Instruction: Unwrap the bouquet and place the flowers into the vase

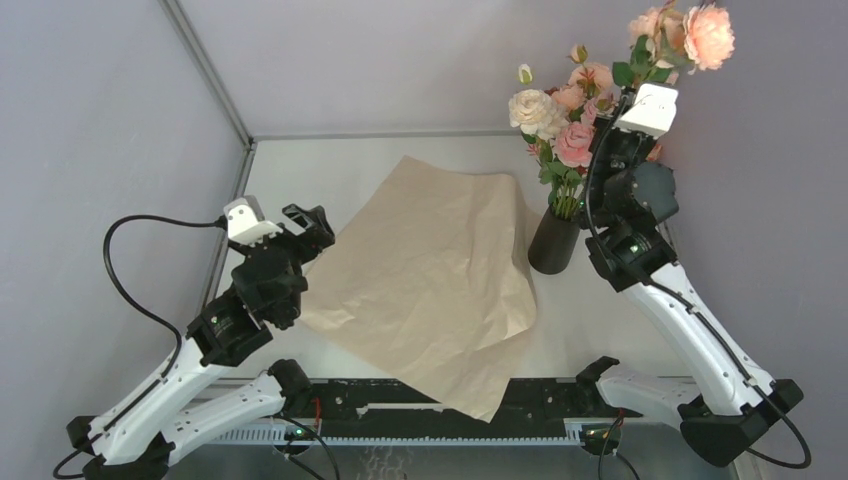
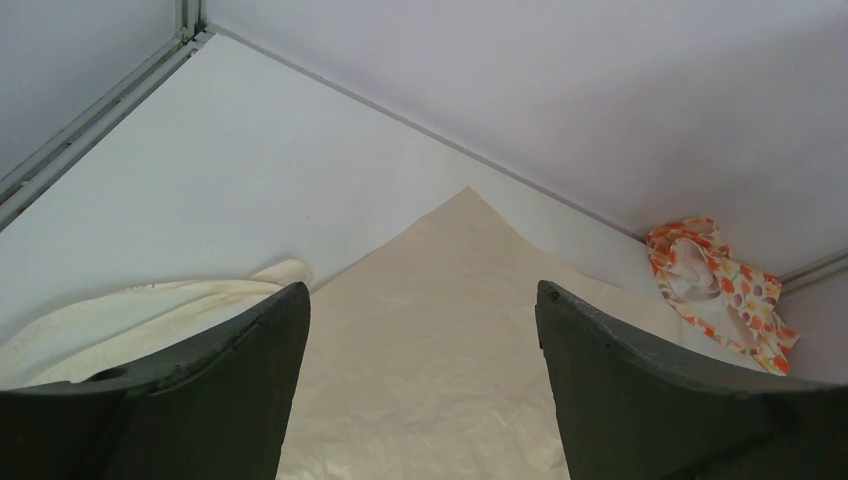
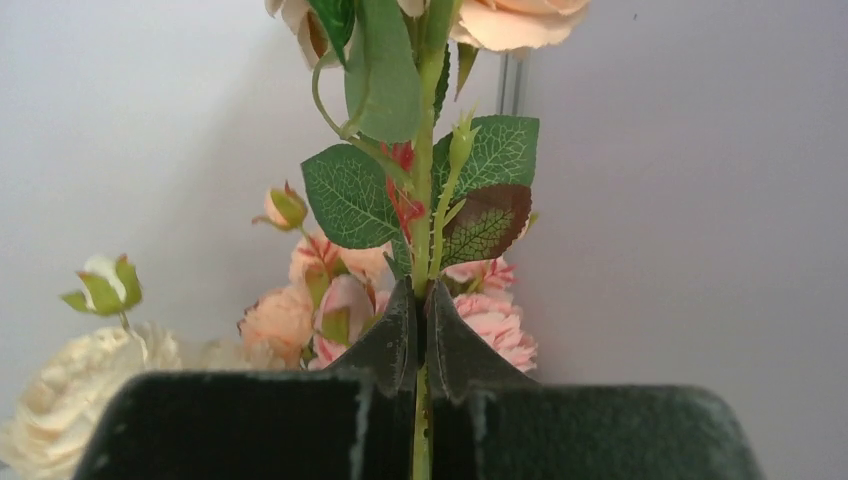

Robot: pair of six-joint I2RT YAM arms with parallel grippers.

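Note:
The bouquet's peach-tan paper (image 1: 430, 270) lies spread flat on the table, with no blooms in it. The dark vase (image 1: 553, 243) stands at the paper's right edge and holds several pink, peach and cream flowers (image 1: 560, 115). My right gripper (image 1: 650, 78) is raised above and to the right of the vase. In the right wrist view this gripper (image 3: 420, 300) is shut on a green flower stem (image 3: 424, 200), whose peach blooms (image 1: 706, 36) stand above it. My left gripper (image 1: 312, 232) hovers at the paper's left edge, open, with nothing between its jaws (image 2: 420, 292).
A cream ribbon or cloth strip (image 2: 150, 305) lies on the table left of the paper. An orange-and-white floral-print cloth (image 2: 725, 290) sits at the back wall. Grey walls close in the table on the left, back and right.

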